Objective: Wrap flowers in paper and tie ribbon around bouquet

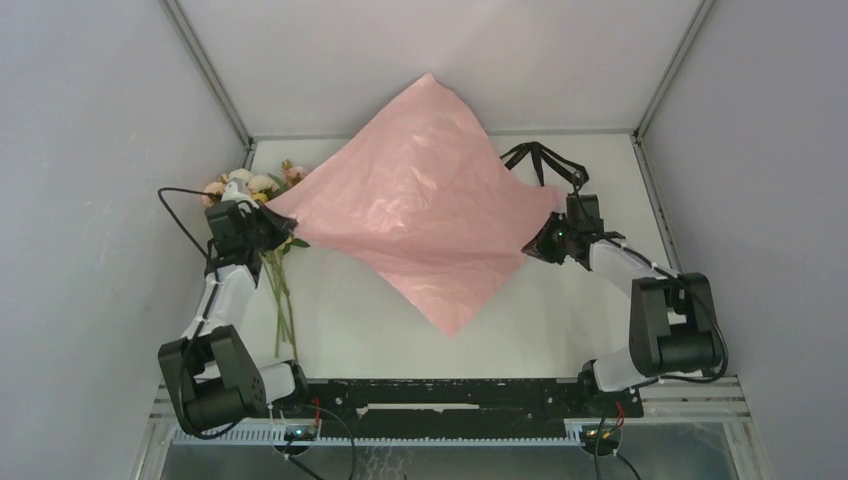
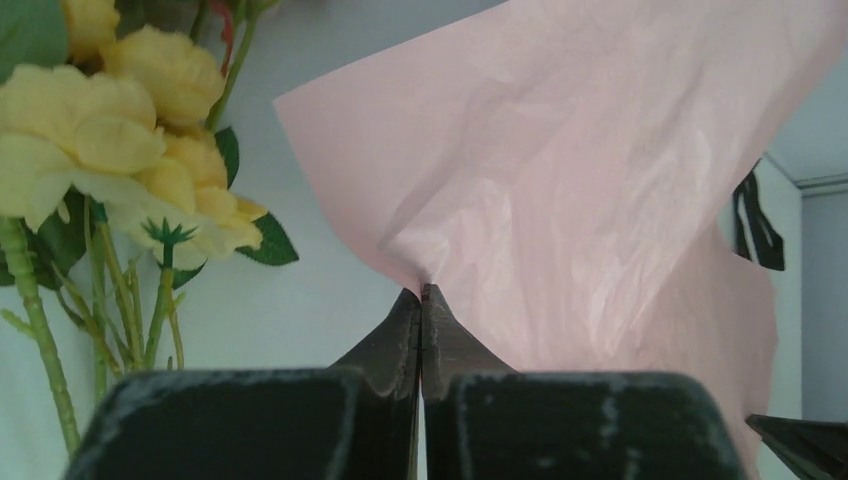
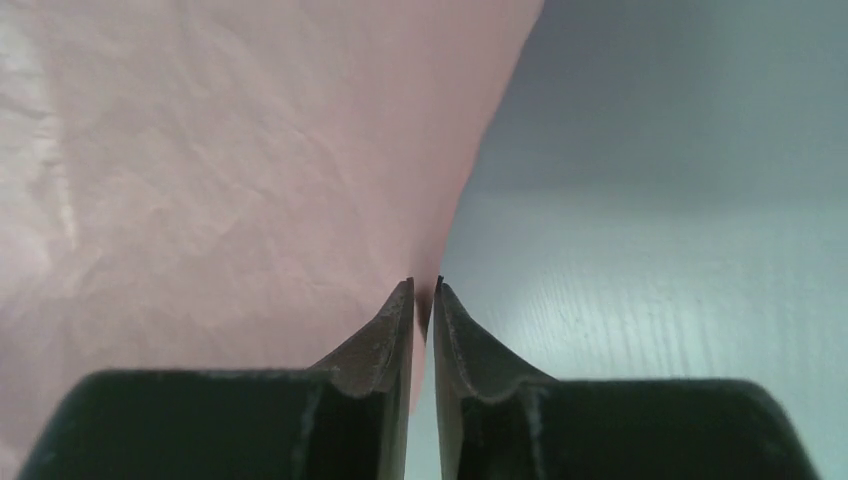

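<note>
The left end effector is pressed together on one corner of the paper. The right end effector pinches the opposite edge, so the sheet hangs spread between them above the counter, probably ready to be laid flat. The flowers lie just beside the left end effector, and the ribbon lies behind the right one.

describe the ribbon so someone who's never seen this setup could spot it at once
Find the big pink paper held up over the middle of the white table. Just beyond its right corner, past the right end effector, lies the ribbon. It is a flat black band in loose loops on the tabletop, unlike the thin round black cables.
</note>
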